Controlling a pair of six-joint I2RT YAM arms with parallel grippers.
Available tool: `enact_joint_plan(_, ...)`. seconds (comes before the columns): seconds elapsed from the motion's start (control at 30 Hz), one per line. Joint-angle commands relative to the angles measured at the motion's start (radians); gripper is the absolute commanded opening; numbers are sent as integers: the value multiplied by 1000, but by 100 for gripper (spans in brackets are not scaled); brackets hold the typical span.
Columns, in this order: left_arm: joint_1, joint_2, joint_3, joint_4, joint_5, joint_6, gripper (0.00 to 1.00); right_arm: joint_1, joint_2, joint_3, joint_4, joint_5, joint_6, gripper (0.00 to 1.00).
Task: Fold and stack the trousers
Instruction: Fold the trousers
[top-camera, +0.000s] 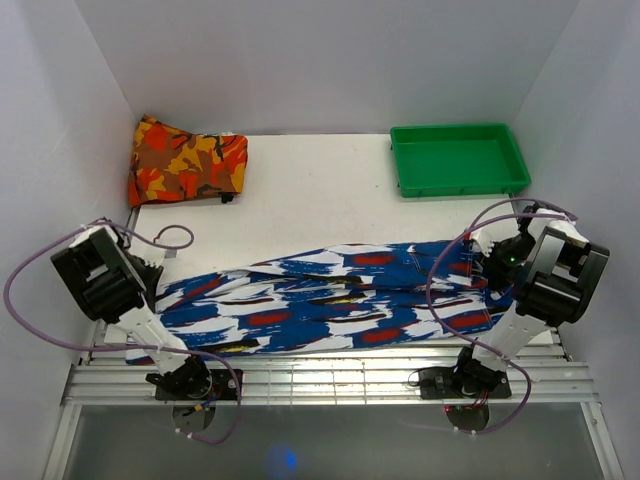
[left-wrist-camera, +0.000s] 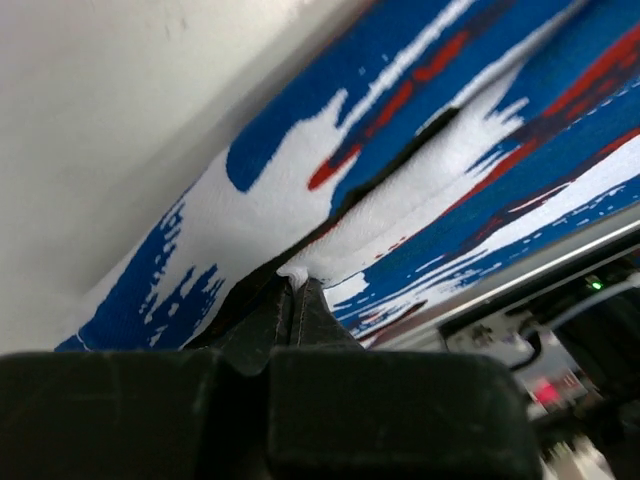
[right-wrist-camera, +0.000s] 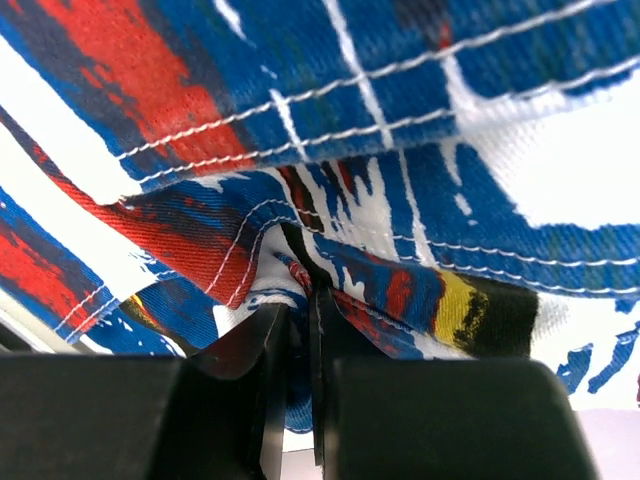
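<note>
The trousers (top-camera: 330, 300), blue, white and black with red patches, lie stretched left to right across the near part of the white table (top-camera: 320, 200). My left gripper (top-camera: 158, 282) is at their left end. In the left wrist view it (left-wrist-camera: 293, 285) is shut on a white edge of the trousers (left-wrist-camera: 300, 170). My right gripper (top-camera: 490, 268) is at their right end. In the right wrist view it (right-wrist-camera: 300, 295) is shut on a bunched fold of the trousers (right-wrist-camera: 350, 120) near stitched seams.
A folded orange, red and yellow patterned cloth (top-camera: 185, 160) lies at the back left. A green tray (top-camera: 460, 160) stands at the back right. White walls close in the table on three sides. A metal rail (top-camera: 330, 375) runs along the near edge.
</note>
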Motion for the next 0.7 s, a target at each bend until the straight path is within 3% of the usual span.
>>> enact_joint_plan(0.0,-113,199,81,447,13,-114,0,19,56,69,172,50,55,8)
enact_joint_plan(0.3,-224,440,509,373,-41,-247,0,85,163,219,152,34,146,8)
enact_joint_plan(0.5,-246,454,661,370,-10,-286,0,93,154,277,114,33,140,8)
enact_joint_plan(0.67,-230,371,741,365,22,-268,0,83,111,359,54,-9,120,8)
